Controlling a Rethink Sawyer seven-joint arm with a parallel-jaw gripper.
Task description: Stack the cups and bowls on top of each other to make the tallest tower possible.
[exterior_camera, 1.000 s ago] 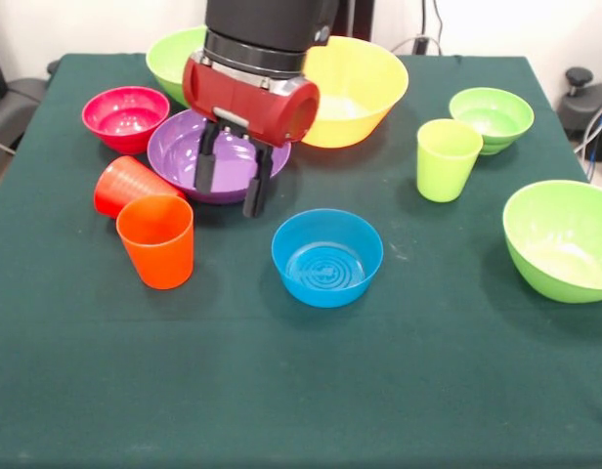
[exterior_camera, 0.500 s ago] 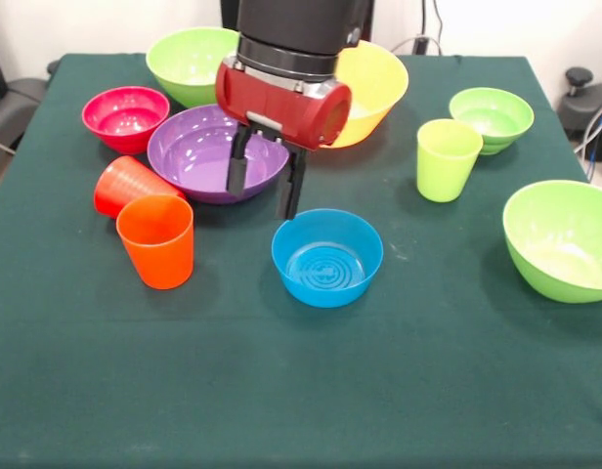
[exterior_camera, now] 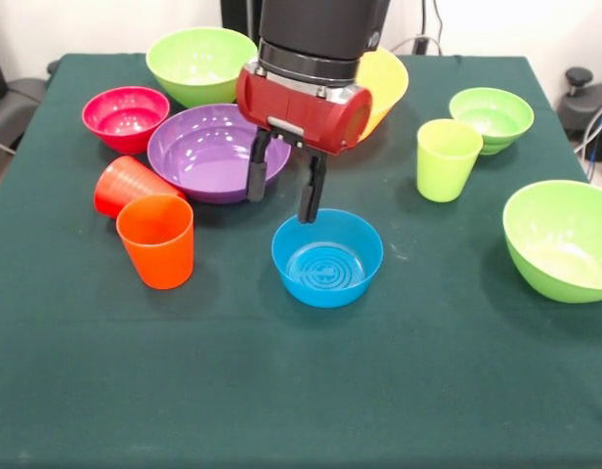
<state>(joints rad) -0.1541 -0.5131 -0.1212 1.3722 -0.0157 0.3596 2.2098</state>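
You have stacked nothing yet. Your gripper (exterior_camera: 284, 192) hangs wide open and empty over the blue bowl (exterior_camera: 327, 257) in the bench's middle; every cup and bowl sits apart.

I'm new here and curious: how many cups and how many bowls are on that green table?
Cups: 3, orange, red, lime green.
Bowls: 7, yellow, purple, magenta, blue, lime green.
Total: 10.
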